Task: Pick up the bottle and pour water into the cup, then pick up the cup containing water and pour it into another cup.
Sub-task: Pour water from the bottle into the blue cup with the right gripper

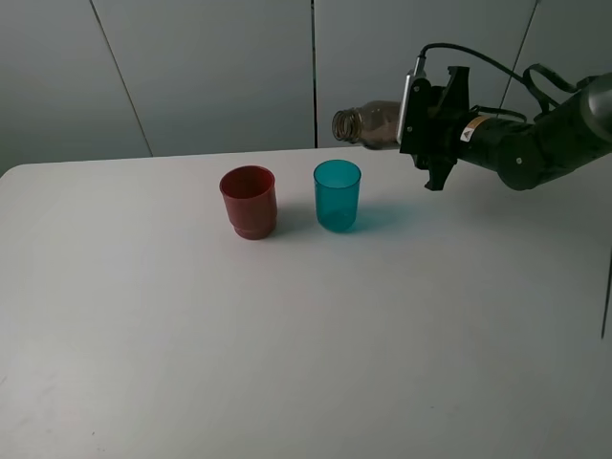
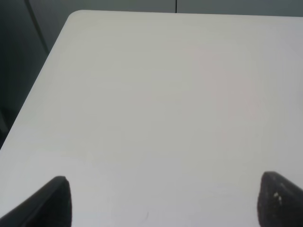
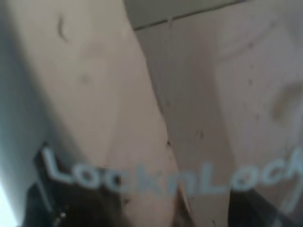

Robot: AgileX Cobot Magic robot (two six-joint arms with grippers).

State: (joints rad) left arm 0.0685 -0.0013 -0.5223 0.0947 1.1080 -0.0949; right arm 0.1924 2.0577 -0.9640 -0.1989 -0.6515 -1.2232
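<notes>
Exterior high: step one is underway, by my read. The bottle is off the tabletop, held near horizontal at upper right of the frame, with its open neck pointing left. The right claw is clenched around the bottle body. The neck sits above the cup in the frame. No stream shows, and I cannot tell if the cup holds any water. The other cup stands just left of the teal one, apart from it and upright, and it looks dry. Left to do: finish the pour, then lift the teal cup and tip it into the red one. Bottle is smoky grey-brown see-through plastic, slim, with a ribbed threaded neck and no cap. Cup is translucent teal with smooth tapered walls. Other cup is opaque dark red with a stepped narrower base. Tabletop is matte white and plain. The left arm is not in this view

Left wrist: only bare white tabletop with a rounded corner at upper left. Two dark fingertips of the left claw sit at the lower corners, spread wide, released and holding nothing. No task thing here

Right wrist: blurred close-up of the bottle wall filling the frame, brownish and translucent, with pale "LocknLock" lettering across the lower part. Dark claw parts show along the bottom edge, pressed against the plastic, so the grip is on the bottle
</notes>
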